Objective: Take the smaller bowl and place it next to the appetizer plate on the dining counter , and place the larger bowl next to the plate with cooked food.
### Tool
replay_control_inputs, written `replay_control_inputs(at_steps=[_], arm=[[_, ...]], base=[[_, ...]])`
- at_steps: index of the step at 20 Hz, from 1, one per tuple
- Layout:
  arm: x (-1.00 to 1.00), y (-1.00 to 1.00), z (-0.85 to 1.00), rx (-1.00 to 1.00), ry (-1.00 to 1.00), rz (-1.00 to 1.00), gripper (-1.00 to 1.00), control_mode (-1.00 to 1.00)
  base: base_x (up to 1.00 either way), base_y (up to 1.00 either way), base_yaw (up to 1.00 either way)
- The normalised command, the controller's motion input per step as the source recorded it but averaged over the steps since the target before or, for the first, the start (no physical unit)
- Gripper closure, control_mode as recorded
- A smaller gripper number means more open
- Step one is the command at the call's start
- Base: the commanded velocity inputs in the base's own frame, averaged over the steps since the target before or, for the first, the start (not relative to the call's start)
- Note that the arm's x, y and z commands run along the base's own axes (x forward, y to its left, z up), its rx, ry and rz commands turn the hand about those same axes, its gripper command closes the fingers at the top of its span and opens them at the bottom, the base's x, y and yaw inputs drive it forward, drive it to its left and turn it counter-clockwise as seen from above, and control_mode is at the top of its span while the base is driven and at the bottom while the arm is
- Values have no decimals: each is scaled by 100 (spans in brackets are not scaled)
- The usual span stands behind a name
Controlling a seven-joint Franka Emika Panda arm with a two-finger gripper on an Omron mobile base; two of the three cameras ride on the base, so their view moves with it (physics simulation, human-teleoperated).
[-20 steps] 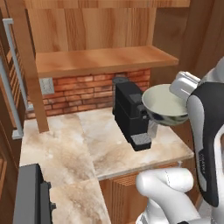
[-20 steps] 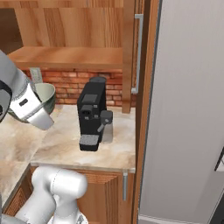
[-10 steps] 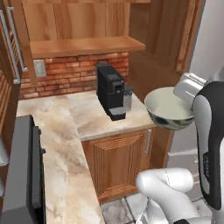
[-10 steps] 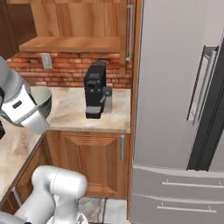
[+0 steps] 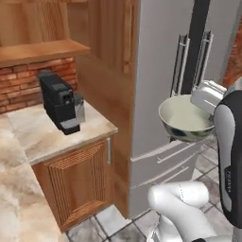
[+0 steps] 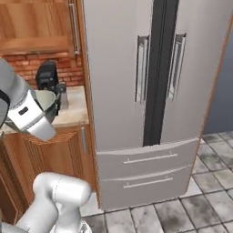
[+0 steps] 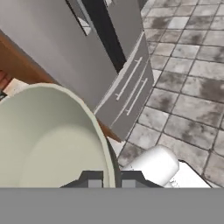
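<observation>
Up off the floor, the bowl (image 5: 185, 118) hangs in the gripper (image 7: 108, 180), held in front of the fridge (image 6: 150, 91). Seen from the left base, its whole round mouth shows: a plain cream inside with nothing in it, a thin pale rim, a dark-patterned underside, and the white hand clamped on its far right edge. From the right base only a slice of that cream inside (image 6: 47, 101) peeps out behind the white forearm, so the grip itself is hidden on that side. Looking along the hand, the bowl (image 7: 48, 140) spreads over the lower left, and the two dark fingertips (image 7: 93, 178) stand close together on either side of the rim, pinching it. Which of the two bowls this is I cannot say for sure; the wide shallow mouth suggests the larger one.

A black coffee machine (image 5: 59, 101) stands on the marble counter (image 5: 38, 137) to the left of the fridge, with a small grey container at its side; what it holds is hard to tell. Brick wall and a wooden shelf sit behind it. The right base view adds the fridge's two long door handles and two drawers below, and grey floor tiles (image 6: 205, 182) to the right.
</observation>
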Motion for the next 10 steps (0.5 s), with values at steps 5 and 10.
replay_control_inputs(at_steps=[5,10], arm=[[0,0,0,0,0,0,100,100],[0,0,0,0,0,0,100,100]], base=[[-19,-34,-67],[-20,-31,-70]])
